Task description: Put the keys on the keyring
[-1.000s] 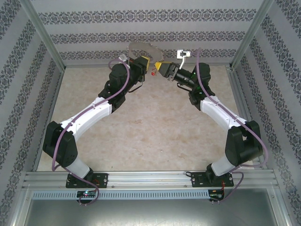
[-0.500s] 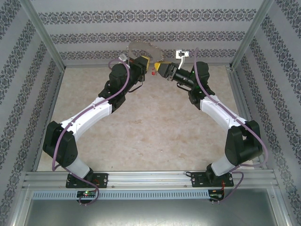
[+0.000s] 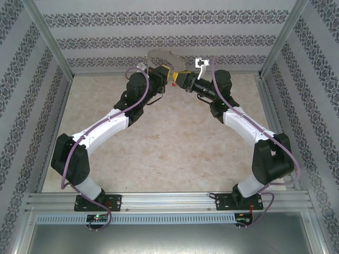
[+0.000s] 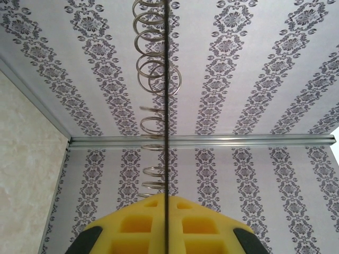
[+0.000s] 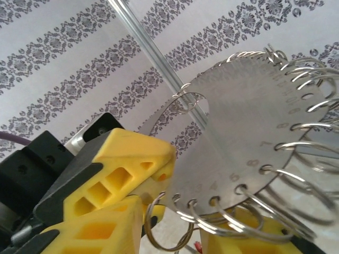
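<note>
Arms start at the near edge of the worktop point(image 3: 175, 153), one on each side. On my screen both bend in and meet far away, close to the back wall point(image 3: 159, 32).

The left hand point(image 3: 161, 71) is shut tight on the keyring point(image 3: 163, 55). In its own camera the two yellow fingers point(image 4: 127, 227) are pressed together. The keyring comes out from between them as one thin dark line, because I see it from the edge. Small rings point(image 4: 153, 79) hang off that line all the way up.

The right hand point(image 3: 179, 79) is just beside the left one, tip to tip. In its camera the keyring is a flat, round, grey plate with tiny numbers near the rim (too small for me to read well). Wire rings go through holes all around it. It is held up in the air, above the worktop.

The right hand's yellow fingers point(image 5: 100, 233) have a gap between them. The key point(image 5: 198, 246) shows as a little red bit in that gap, at the very bottom, below the plate. I cannot tell if the fingers pinch it. From above, the red key sits right at the tip of the right hand, between the two hands.
</note>
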Available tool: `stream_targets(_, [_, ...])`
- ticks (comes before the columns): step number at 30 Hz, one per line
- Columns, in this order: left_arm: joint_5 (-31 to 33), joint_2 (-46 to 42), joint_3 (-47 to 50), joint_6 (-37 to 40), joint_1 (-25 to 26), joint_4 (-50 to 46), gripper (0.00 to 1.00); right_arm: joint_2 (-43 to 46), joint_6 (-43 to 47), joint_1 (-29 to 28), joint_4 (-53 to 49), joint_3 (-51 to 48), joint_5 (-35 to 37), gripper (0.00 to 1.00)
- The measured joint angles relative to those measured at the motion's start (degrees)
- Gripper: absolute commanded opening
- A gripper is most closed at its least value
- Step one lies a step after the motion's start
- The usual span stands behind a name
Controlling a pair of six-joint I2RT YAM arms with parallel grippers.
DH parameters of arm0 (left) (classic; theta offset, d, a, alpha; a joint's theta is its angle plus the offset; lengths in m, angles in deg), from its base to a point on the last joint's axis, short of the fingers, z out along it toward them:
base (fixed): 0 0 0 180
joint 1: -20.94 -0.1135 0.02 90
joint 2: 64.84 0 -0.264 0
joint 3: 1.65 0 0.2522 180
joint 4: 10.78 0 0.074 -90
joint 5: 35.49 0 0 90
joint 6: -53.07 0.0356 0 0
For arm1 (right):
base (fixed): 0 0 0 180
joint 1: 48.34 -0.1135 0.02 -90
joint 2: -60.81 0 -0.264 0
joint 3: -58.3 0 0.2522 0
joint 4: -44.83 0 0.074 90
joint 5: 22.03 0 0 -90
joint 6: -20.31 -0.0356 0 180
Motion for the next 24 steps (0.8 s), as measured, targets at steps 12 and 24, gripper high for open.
stream_targets(12, [1.18,0.35,0.0,0.0,0.02,-0.04,0.0,0.02,0.63,0.46,0.2,-0.02,-0.11,0.17])
stream_targets(24, [1.36,0.5,0.0,0.02,0.13,-0.04,0.0,0.46,0.26,2.4,0.28,-1.29,0.09,0.22])
